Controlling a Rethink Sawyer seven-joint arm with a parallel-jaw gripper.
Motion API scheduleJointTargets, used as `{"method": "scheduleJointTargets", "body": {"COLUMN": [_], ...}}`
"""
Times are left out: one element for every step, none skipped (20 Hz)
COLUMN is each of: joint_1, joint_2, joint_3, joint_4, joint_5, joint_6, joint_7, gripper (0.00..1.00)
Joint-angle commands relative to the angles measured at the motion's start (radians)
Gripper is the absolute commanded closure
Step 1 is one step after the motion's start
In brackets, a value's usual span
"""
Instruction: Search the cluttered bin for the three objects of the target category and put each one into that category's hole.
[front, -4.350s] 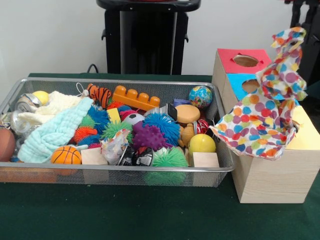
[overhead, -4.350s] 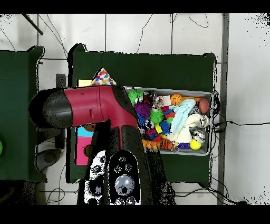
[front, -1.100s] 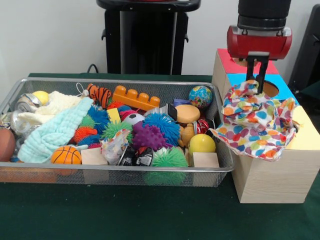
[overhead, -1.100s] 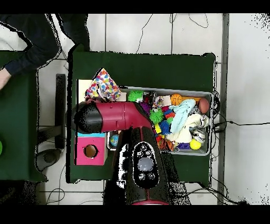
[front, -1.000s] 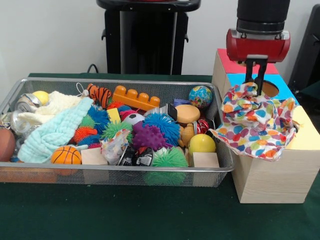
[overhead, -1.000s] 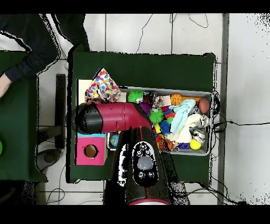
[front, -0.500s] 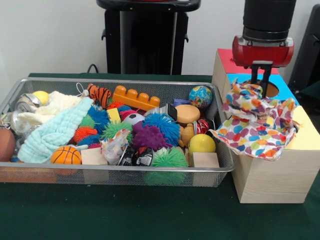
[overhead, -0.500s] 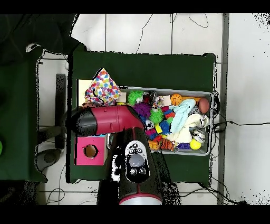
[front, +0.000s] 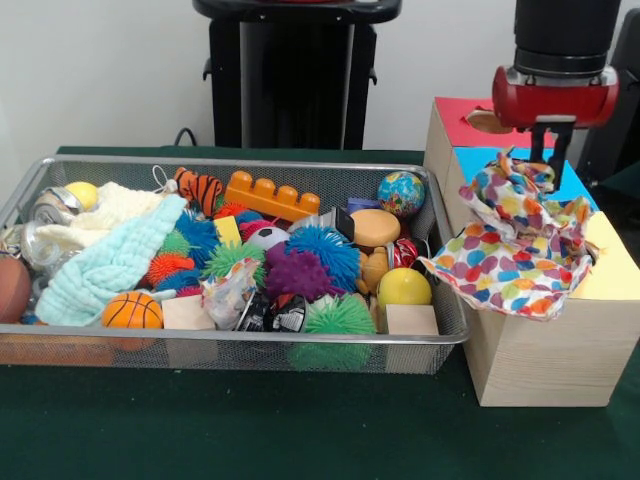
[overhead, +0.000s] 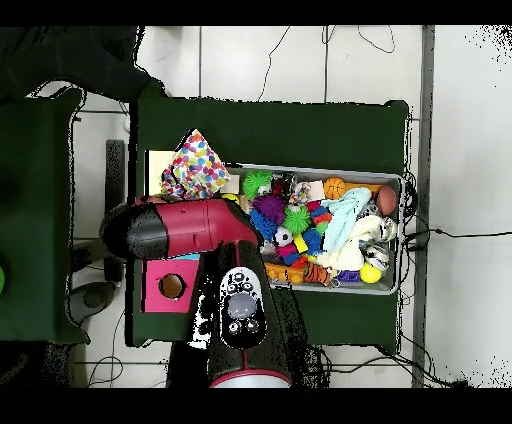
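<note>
My arm (overhead: 185, 228) reaches out level, wrist pointing straight down. My gripper (front: 548, 148) hangs low (fingers close together, whether shut I cannot tell).

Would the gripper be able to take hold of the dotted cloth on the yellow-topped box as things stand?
It already has: the gripper holds the dotted cloth, which hangs over the yellow-topped box, nothing covering it.

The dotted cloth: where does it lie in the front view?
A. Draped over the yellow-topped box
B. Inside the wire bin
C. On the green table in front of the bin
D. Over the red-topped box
A: the dotted cloth hangs over the yellow-topped box, beside the bin.
</note>
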Motion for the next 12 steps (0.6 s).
{"method": "scheduleJointTargets", "body": {"joint_1": [0.012, 0.015, 0.016, 0.018, 0.014, 0.008, 0.004, 0.004, 0.006, 0.006, 0.005, 0.005], "joint_2": [0.008, 0.008, 0.005, 0.002, 0.003, 0.010, 0.022, 0.034, 0.046, 0.054, 0.057, 0.060], "joint_3": [0.049, 0.046, 0.043, 0.039, 0.042, 0.050, 0.055, 0.059, 0.058, 0.058, 0.055, 0.049], "joint_4": [-0.072, -0.075, -0.078, -0.086, -0.093, -0.095, -0.096, -0.091, -0.084, -0.076, -0.073, -0.072], "joint_5": [0.065, 0.069, 0.071, 0.071, 0.073, 0.076, 0.078, 0.083, 0.084, 0.087, 0.087, 0.083], "joint_6": [0.115, 0.118, 0.124, 0.137, 0.155, 0.161, 0.157, 0.145, 0.129, 0.111, 0.107, 0.107], "joint_7": [0.135, 0.137, 0.135, 0.129, 0.113, 0.102, 0.096, 0.098, 0.103, 0.109, 0.108, 0.104], "gripper": [1.00, 1.00, 1.00, 1.00, 1.00, 1.00, 1.00, 1.00, 1.00, 1.00, 1.00, 1.00]}}
